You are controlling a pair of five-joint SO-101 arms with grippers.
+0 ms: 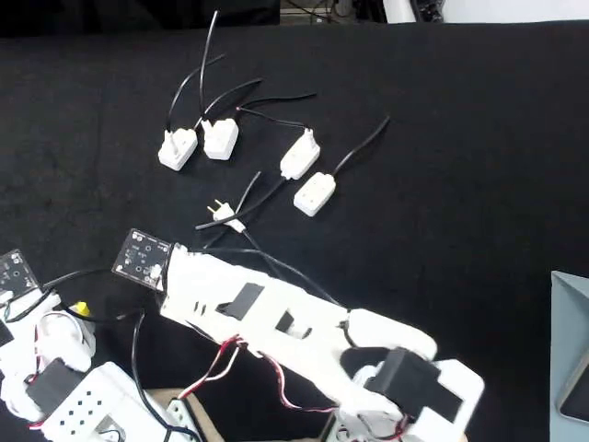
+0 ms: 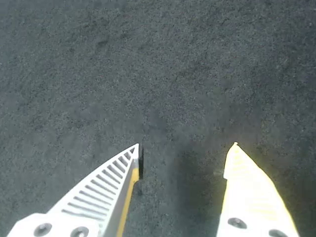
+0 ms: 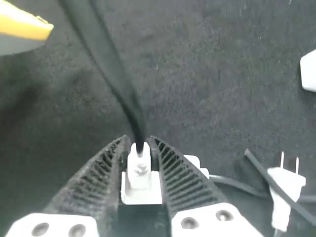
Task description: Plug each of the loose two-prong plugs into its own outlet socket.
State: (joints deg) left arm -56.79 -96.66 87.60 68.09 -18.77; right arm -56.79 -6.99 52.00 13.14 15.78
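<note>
When working outward from the arm bases, locate the left gripper [image 2: 186,145] first: jaws spread over bare black table cover [image 2: 158,59], grasping nothing. Next, note the right gripper [image 3: 139,143] clamped on a white two-prong plug [image 3: 140,180], prongs hidden between the fingers [image 3: 187,182], black cord [image 3: 113,74] leading away. Just beyond, find a loose plug [image 1: 219,212] lying flat, prongs exposed. Farthest, count four white outlet sockets [image 1: 299,154], each corded; occupied or vacant, cannot tell.
</note>
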